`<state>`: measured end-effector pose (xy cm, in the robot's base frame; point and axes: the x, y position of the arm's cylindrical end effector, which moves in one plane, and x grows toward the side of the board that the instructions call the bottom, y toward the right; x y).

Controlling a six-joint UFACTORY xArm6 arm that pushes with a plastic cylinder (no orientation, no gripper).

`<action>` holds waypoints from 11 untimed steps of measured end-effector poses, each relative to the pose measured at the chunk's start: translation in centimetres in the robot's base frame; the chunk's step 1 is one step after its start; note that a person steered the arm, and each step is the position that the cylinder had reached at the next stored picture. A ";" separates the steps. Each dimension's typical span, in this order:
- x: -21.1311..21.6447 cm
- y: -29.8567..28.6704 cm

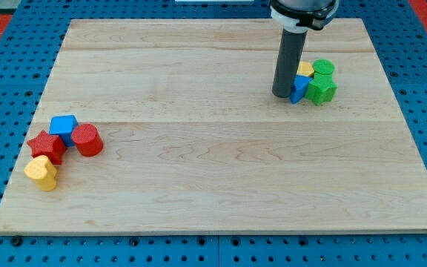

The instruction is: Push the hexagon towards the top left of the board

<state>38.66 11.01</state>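
left cluster [61,144] — left edge of board [213,163] | right cluster [319,81] — top right | my tip [282,95] — its left

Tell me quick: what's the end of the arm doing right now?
No jaws, just a rod: my tip holds nothing, sitting at the view's left of the blue block.

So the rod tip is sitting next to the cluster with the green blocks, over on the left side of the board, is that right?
Not quite. My tip is beside the cluster with the green blocks, touching or nearly touching its blue block, but the camera view shows that cluster at the view's right, near the top. The view's left holds the other cluster: a red star, red cylinder, blue block and yellow block.
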 end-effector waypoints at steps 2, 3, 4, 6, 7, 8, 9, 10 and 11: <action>8.0 2.0; 5.9 8.0; 2.8 12.8; -0.2 13.2; -1.0 13.1; -1.7 13.4; -4.7 13.6; -7.1 13.5; -6.6 12.9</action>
<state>32.02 23.86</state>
